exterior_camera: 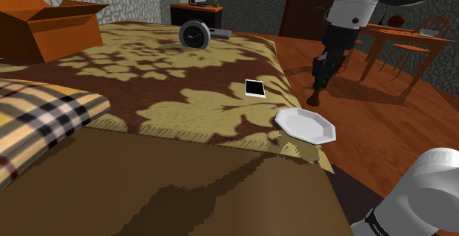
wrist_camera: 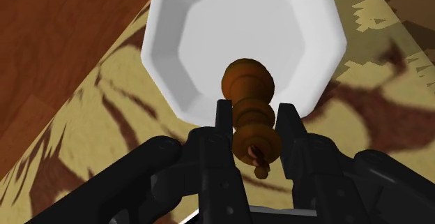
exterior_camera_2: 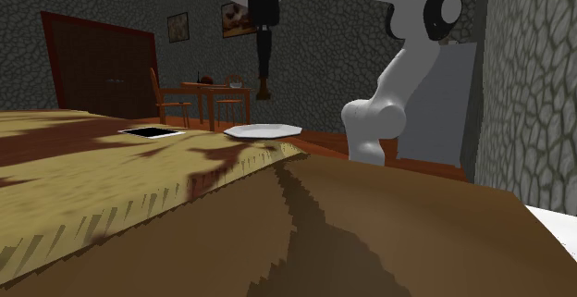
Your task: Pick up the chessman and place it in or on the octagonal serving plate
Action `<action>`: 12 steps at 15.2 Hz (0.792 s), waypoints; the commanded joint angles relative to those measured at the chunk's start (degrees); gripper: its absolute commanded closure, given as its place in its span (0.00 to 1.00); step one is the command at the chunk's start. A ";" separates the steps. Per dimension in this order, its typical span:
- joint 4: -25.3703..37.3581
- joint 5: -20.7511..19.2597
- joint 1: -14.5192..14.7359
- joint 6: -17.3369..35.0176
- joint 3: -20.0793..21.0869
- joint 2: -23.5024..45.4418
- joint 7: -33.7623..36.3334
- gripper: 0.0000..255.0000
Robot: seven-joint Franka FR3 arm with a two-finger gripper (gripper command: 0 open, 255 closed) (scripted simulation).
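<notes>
Hovering by the bed's [exterior_camera: 184,102] edge, our end effector [wrist_camera: 252,114] is clamped on the brown chessman [wrist_camera: 249,83], long axis pointing down. The white octagonal plate [wrist_camera: 174,20] sits right below it. The head lines up nearer the rim than the middle, so we'd nudge inward before lowering.

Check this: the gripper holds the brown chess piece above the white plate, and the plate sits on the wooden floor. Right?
Not quite. The plate sits on the bed's patterned cover, near its corner, as the shoulder view shows. The rest holds: the gripper clasps the brown chess piece above the plate.
</notes>
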 commanded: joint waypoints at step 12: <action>-11.53 0.28 0.22 9.13 0.05 -2.40 -0.54 1.00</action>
